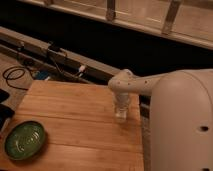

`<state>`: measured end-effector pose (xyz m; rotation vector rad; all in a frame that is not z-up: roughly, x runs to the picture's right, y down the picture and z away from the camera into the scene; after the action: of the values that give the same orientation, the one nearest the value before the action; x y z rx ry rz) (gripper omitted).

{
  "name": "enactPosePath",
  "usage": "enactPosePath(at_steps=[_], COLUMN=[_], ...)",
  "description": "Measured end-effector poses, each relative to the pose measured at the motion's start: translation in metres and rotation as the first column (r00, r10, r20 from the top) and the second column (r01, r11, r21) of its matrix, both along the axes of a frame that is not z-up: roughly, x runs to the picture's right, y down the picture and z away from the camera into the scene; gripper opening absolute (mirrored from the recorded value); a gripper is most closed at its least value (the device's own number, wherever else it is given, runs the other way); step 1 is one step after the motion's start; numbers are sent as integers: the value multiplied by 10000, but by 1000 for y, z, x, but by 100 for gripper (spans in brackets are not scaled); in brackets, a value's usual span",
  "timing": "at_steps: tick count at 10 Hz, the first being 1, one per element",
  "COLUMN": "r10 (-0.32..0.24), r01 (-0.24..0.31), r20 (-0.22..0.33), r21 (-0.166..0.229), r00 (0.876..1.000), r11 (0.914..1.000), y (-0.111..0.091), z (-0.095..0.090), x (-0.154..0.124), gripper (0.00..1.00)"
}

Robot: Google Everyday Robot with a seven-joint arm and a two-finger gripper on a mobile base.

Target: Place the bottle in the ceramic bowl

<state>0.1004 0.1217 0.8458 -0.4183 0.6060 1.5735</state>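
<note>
The ceramic bowl [25,140] rests well apart from the end effector [121,111] at the table's [75,107] opposite side; grip unclear.

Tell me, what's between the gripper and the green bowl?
Only bare wooden tabletop, seen in the camera view, between the gripper near the table's right edge and the round glossy green ceramic bowl.

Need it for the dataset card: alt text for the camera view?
The claw of a white robot arm points down over the right side of a wooden plank table, well apart from the round glossy green ceramic bowl at the lower left of the view. The small white bottle cannot be told apart from the claw.
</note>
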Motion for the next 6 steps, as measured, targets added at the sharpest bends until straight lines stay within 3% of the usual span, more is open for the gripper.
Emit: enactPosePath(at_steps=[3, 6], r10=[-251, -1142], r01=[211, 808], r20=[345, 1542], r21=[1122, 2078], r00=[9991, 9814], r11=[9935, 9748], y=[-45, -81], z=[-38, -61], x=[-8, -65], gripper=[0, 0])
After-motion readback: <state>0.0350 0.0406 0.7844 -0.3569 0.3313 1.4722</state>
